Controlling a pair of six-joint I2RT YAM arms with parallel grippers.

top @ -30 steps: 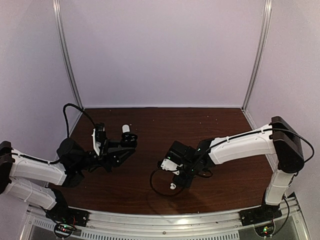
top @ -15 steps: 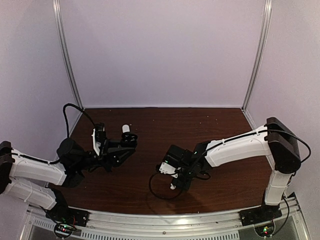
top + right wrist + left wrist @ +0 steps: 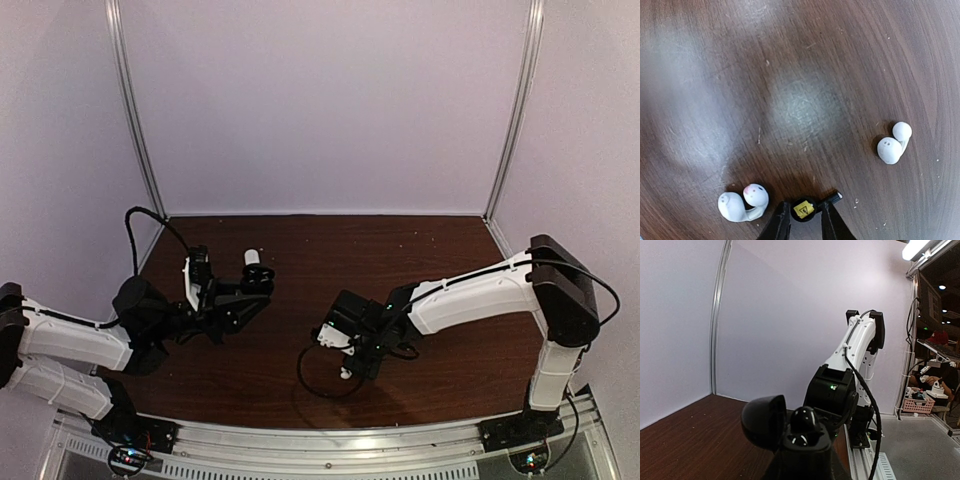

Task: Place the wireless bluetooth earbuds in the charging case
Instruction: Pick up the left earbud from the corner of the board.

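My left gripper (image 3: pixel 250 290) is shut on an open black charging case (image 3: pixel 805 445) and holds it above the table. Its lid (image 3: pixel 764 420) is tipped back to the left. A glossy black earbud (image 3: pixel 806 421) sits in the case's top. My right gripper (image 3: pixel 805 220) is down at the table, its fingers (image 3: pixel 782 222) closed against both sides of a black earbud (image 3: pixel 805 209) with a yellow sticker. One white earbud (image 3: pixel 742 202) lies just left of it, another white earbud (image 3: pixel 894 145) to the right. In the top view one white bud (image 3: pixel 345 374) shows under the right gripper (image 3: pixel 352 362).
The case's shiny open lid shows white behind the left gripper. A black cable loop (image 3: pixel 318 385) hangs from the right wrist onto the brown table (image 3: pixel 400 260). Metal frame posts (image 3: pixel 135 110) and purple walls bound the table.
My right gripper has shifted slightly left and down towards the table over the buds. The left arm and its case have not moved.
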